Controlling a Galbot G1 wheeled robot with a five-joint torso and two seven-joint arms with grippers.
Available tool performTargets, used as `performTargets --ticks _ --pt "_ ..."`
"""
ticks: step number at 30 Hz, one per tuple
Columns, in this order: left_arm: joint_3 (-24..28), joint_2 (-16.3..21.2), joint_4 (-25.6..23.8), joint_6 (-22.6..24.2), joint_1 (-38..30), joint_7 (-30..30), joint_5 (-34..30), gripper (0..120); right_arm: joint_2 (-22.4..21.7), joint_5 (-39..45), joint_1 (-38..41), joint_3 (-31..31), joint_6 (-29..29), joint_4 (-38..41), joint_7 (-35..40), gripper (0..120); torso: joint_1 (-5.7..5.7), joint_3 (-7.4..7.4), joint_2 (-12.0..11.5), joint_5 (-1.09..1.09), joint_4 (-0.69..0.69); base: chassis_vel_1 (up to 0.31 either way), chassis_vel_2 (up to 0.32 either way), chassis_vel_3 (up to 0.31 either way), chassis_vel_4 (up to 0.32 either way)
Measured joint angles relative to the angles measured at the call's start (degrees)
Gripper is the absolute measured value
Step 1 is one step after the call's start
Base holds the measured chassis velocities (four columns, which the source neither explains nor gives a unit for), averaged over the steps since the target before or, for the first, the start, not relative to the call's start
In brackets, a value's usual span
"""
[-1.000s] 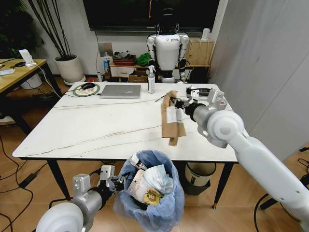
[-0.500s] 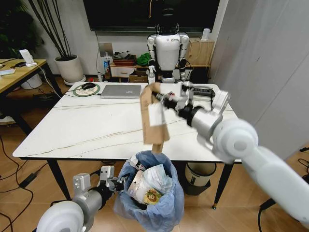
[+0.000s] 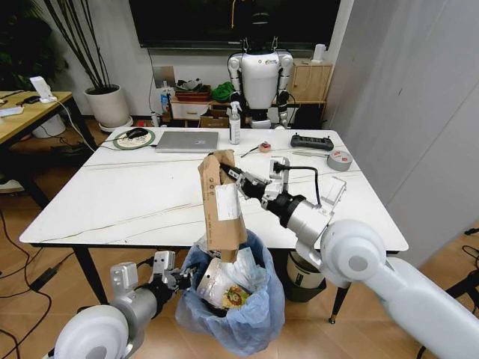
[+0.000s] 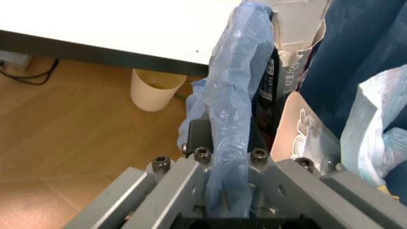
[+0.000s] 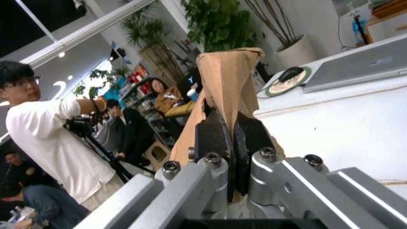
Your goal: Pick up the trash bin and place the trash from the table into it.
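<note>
Left claw (image 3: 174, 280), lower left of frame: pinching rim of round bin lined with crinkled translucent blue bag (image 3: 258, 321); film thin, slippery.
Bin near full.
Right claw (image 3: 233, 177), centre: clamped on top edge of torn flattened brown cardboard box (image 3: 221, 217), hanging over bin mouth; light, floppy.
White marble-veined worktop (image 3: 135, 202) behind.

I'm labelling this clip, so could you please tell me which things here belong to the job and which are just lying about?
Job:
- trash bin, rim held by left gripper
- cardboard box, held by right gripper
- table

Lying about:
- laptop
- tape roll
- spray bottle
</note>
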Motion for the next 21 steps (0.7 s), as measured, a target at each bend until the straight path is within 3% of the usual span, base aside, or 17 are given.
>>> performTargets --ticks 17,21 --pt "-1.8 0.6 -1.0 0.5 0.5 -0.9 -0.9 0 -0.8 -5.5 -5.1 -3.0 3.1 -0.5 -2.3 0 0.01 0.00 0.0 -0.01 0.00 0.000 0.000 0.000 0.000" --pt "-2.2 1.2 -1.3 1.0 0.7 -2.0 -1.3 0 -1.7 -6.6 -7.0 -3.0 4.0 -0.4 -3.6 14 0.01 0.00 0.0 -0.01 0.00 0.000 0.000 0.000 0.000"
